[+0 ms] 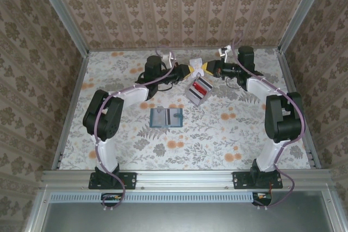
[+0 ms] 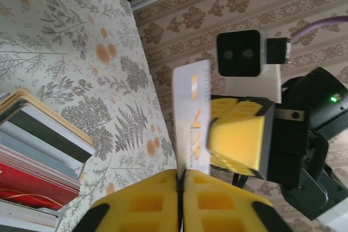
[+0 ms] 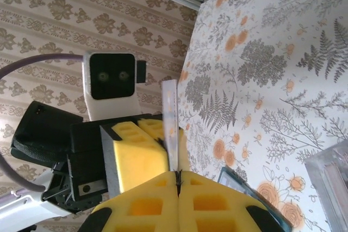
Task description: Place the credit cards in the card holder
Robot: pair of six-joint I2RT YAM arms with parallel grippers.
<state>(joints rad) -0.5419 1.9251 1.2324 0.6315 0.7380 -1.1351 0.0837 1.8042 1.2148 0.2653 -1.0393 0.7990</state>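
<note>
Between my two pincers, over the far middle of the surface (image 1: 244,134), one pale credit card (image 2: 190,107) stands on edge, apparently held clear of the tabletop. My left pincer (image 2: 180,180) is closed on it from one side and my right pincer (image 3: 178,180) from the other, so both grip the same card at once. I judge this to be a hand-off: a double grip lets one pincer end up holding the card by an edge, which leaves the opposite edge free to slide into a pocket.

Nearer my bases, just beside the pinch, the other credit cards (image 1: 199,92) sit stacked. The card holder (image 1: 166,117) lies open and flat closer still, to the left and well apart from the held card, ready to receive it.

From the left wrist I see the card's pale face with orange markings, and the stack's grey, white and red edges. From the right wrist the card is a thin sliver, edge-on. The top view gives the layout of holder and pile.
</note>
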